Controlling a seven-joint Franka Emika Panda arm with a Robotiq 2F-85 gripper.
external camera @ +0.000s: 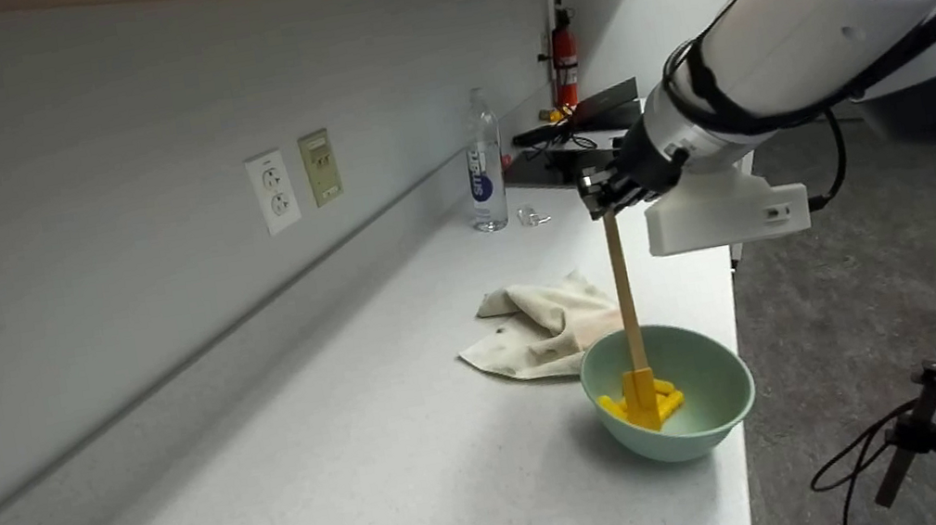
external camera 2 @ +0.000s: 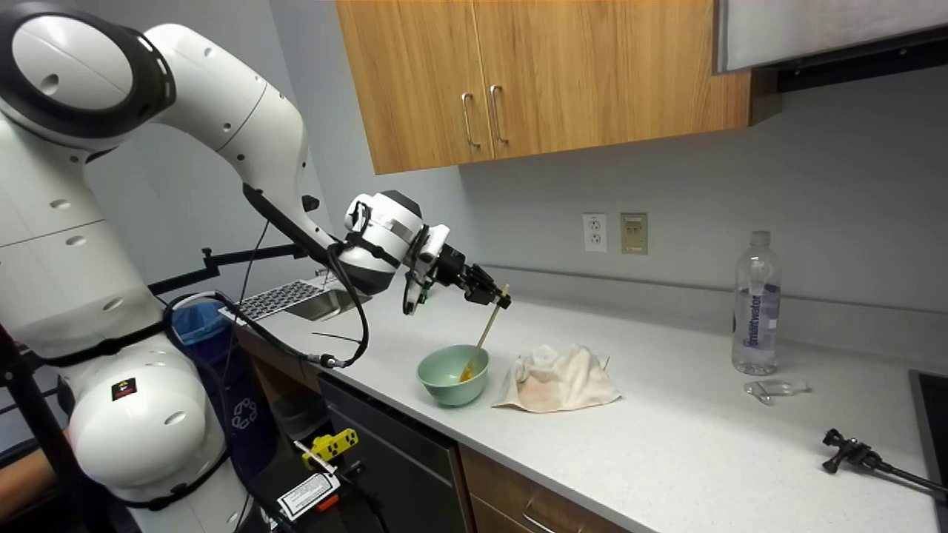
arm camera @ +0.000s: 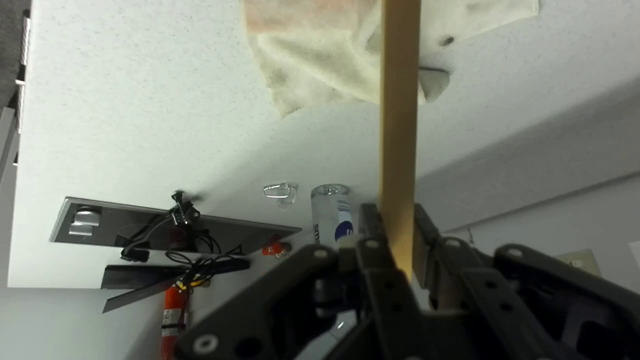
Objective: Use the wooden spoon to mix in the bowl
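The gripper (arm camera: 398,222) is clamped near the top of the wooden spoon (external camera: 625,294), whose lower end sits among yellow pieces (external camera: 672,404) in the bowl (external camera: 706,370). In an exterior view, a cloth (external camera: 546,325) lies on the tabletop (external camera: 424,457) at the bowl's ten o'clock, a bottle (external camera: 485,168) at eleven.

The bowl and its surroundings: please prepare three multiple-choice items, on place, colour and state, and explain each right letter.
1. Where is the lower end of the wooden-handled utensil?
A. On the cloth
B. In the bowl
C. By the bottle

2. What colour is the bowl?
A. Red
B. Black
C. Pale green

3. The gripper is:
A. Shut on the handle
B. Open and empty
C. Shut on the bottle

1. B: both exterior views show it inside the bowl.
2. C: its walls look pale green.
3. A: in the wrist view, its fingers clasp the handle from both sides.
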